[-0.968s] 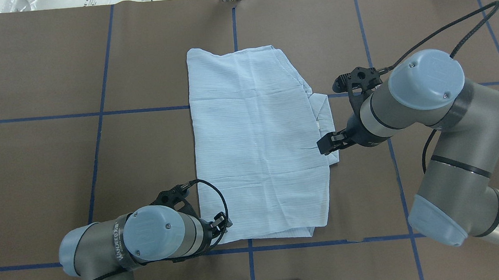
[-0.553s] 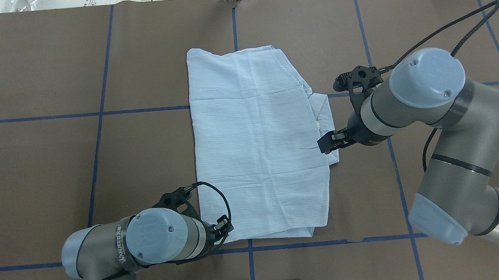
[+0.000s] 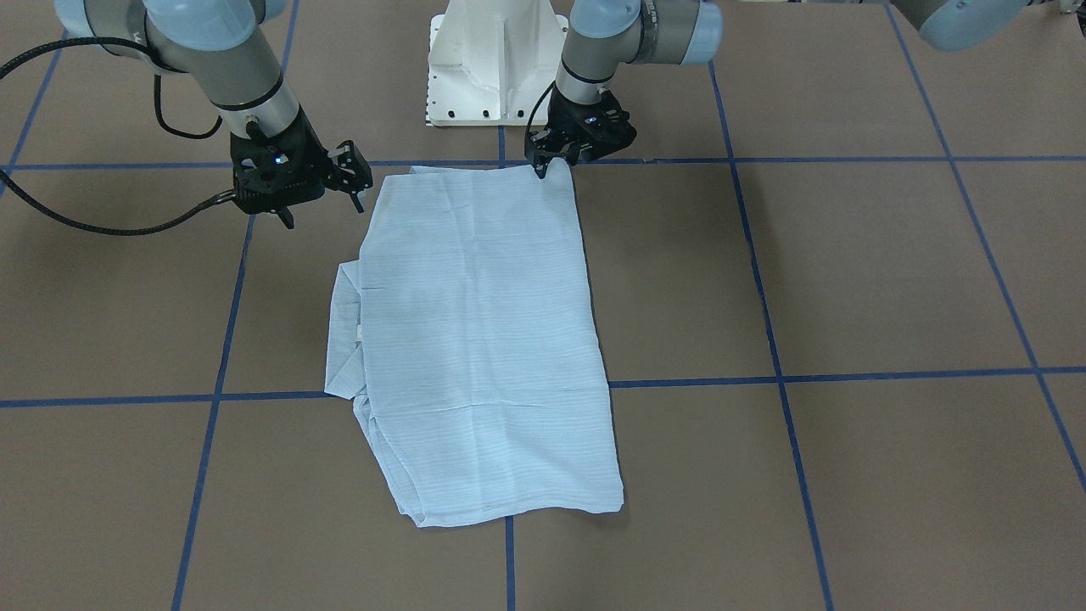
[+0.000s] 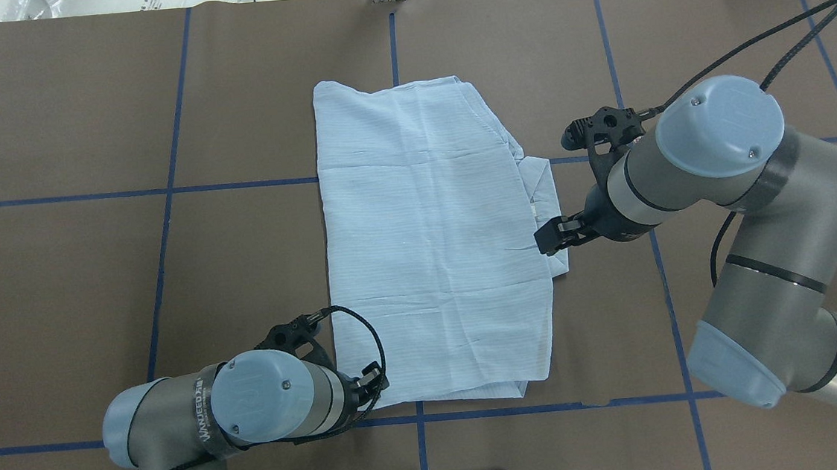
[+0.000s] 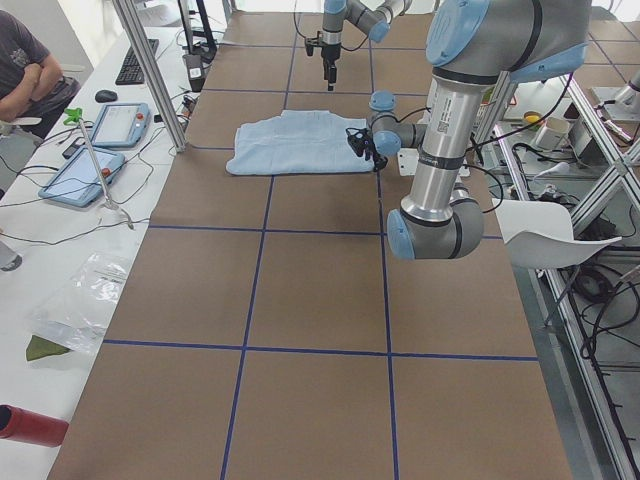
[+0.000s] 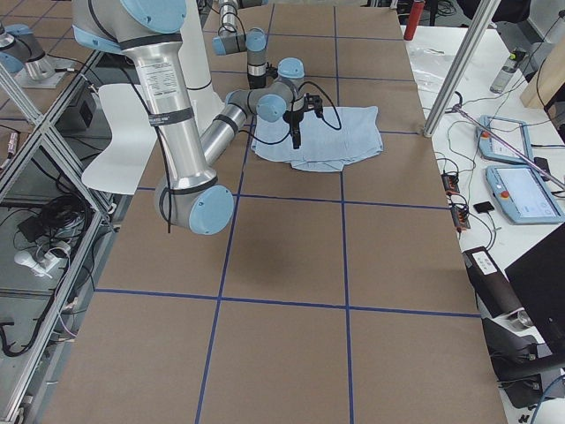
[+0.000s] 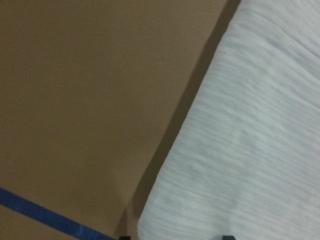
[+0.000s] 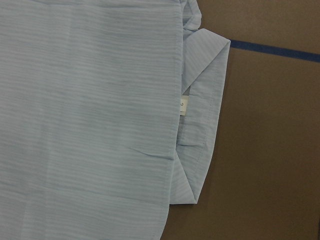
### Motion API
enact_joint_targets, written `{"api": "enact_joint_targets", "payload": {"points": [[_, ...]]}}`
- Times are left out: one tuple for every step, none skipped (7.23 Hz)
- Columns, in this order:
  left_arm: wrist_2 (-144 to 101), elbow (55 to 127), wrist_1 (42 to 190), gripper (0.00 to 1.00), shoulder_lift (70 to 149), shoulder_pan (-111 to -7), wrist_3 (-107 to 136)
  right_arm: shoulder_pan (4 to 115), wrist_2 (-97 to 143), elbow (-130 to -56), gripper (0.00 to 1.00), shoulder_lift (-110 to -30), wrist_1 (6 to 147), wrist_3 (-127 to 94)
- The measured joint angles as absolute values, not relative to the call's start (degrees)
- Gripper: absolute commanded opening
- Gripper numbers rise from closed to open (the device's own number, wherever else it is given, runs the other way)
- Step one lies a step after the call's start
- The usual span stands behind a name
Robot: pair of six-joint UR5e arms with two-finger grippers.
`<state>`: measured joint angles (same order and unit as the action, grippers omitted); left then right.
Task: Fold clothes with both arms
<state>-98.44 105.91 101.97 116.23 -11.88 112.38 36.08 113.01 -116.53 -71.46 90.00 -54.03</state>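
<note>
The light-blue striped shirt (image 4: 426, 242) lies folded flat in a long rectangle at mid-table; it also shows in the front view (image 3: 484, 339). Its collar (image 8: 205, 115) and white neck label (image 8: 183, 105) stick out on the robot's right side. My left gripper (image 4: 372, 383) is low at the shirt's near-left corner (image 3: 543, 168). In the left wrist view its two fingertips (image 7: 227, 237) stand apart with the corner (image 7: 165, 210) between them. My right gripper (image 4: 549, 238) hovers open and empty over the shirt's right edge next to the collar (image 3: 322, 204).
The white pedestal base (image 3: 496, 59) stands just behind the shirt's near edge. Blue tape lines (image 4: 162, 210) cross the brown table cover. A side table with tablets (image 5: 85, 170) and a seated person (image 5: 25, 70) lies beyond the far edge.
The left arm has shifted a little toward the robot, at the shirt's corner. The right arm has edged slightly to the right. The shirt has not moved.
</note>
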Motion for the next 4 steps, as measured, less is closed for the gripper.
{"api": "enact_joint_targets", "payload": {"points": [[-98.4, 106.2, 102.0, 0.31, 116.2, -12.0, 112.4, 36.1, 113.0, -116.5, 1.00, -71.5, 90.0, -54.0], [-98.4, 106.3, 102.0, 0.26, 116.2, -12.0, 112.4, 36.1, 113.0, -116.5, 1.00, -71.5, 90.0, -54.0], [-98.4, 106.4, 102.0, 0.27, 116.2, -12.1, 112.4, 36.1, 113.1, -116.5, 1.00, -71.6, 90.0, -54.0], [-98.4, 106.4, 102.0, 0.28, 116.1, -12.1, 112.4, 36.1, 113.1, -116.5, 1.00, -71.7, 90.0, -54.0]]}}
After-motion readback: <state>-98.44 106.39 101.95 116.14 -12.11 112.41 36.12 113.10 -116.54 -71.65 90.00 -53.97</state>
